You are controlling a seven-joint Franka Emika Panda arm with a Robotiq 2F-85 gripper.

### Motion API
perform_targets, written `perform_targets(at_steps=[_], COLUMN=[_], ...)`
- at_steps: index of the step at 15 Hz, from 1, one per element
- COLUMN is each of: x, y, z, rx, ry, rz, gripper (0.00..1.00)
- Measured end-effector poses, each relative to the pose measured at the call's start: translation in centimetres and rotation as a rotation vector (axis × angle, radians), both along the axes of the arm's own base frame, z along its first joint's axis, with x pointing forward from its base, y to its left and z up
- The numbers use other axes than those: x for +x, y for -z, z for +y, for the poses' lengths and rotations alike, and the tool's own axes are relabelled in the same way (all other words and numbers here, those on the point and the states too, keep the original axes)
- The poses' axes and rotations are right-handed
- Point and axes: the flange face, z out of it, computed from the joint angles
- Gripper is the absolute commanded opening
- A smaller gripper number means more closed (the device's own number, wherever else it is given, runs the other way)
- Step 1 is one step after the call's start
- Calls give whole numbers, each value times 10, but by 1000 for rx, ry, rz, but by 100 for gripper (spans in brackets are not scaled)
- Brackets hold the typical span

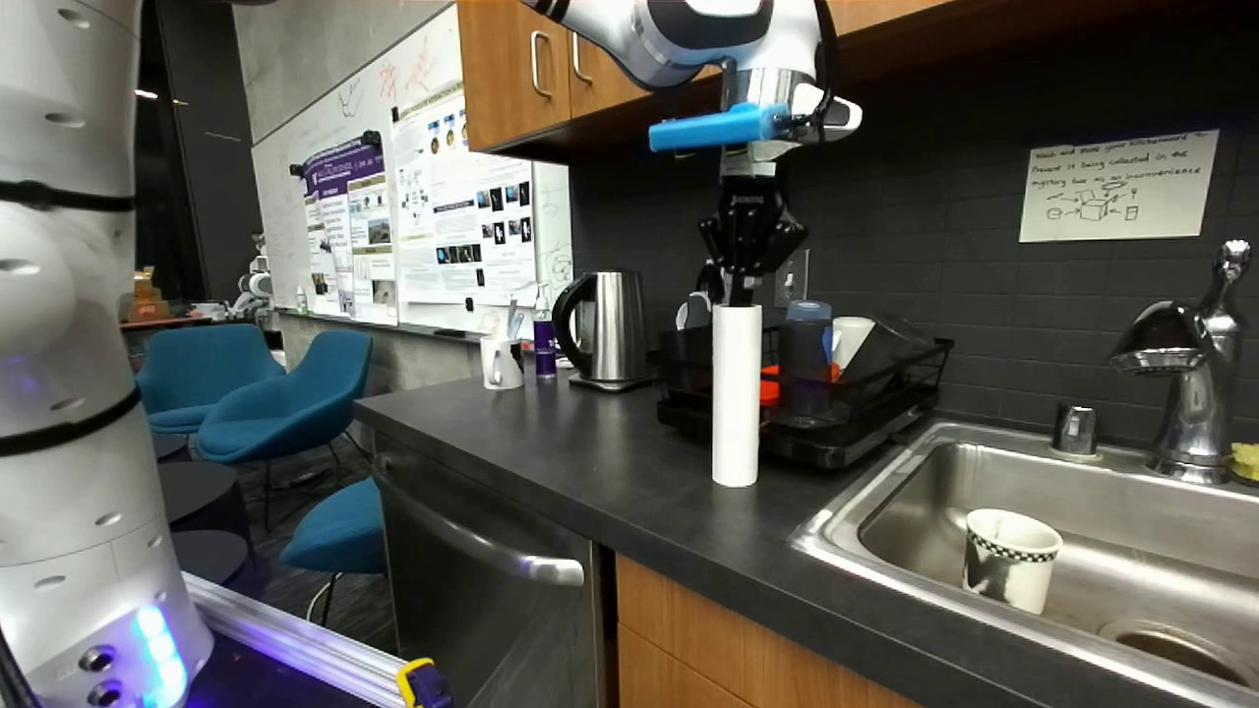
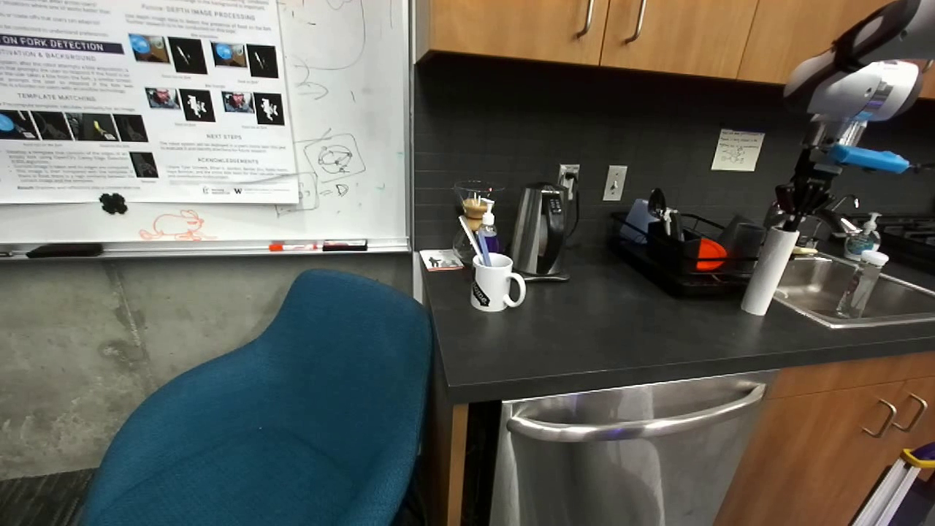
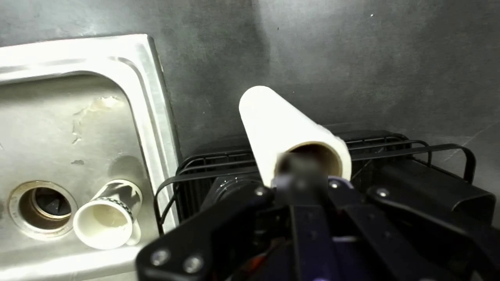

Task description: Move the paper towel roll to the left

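White and slim, the paper towel roll [image 1: 736, 395] could topple if the fingers [image 1: 735, 289], whose grip I cannot tell, slip.

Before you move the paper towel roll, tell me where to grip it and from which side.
Probably best: the top rim of the paper towel roll, from above, since it stands on end, hollow core open upward, with the dish rack close beside.

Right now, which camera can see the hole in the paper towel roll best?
The wrist view: it looks into the paper towel roll from above, so the hole shows, partly blocked. Both exterior views show the roll's white side; I can't make out the hole there.
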Motion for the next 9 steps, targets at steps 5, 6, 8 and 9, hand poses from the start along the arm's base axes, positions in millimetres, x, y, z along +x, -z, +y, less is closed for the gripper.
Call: perform_targets(at_steps=[5, 6, 8, 9], x=[3, 5, 8, 9], y=[5, 7, 9, 9], z=[2, 3, 6, 7], rx=[-10, -14, -25, -29], ry=[-21, -25, -30, -33], rz=[-6, -9, -17, -20], gripper=[0, 1, 27, 32])
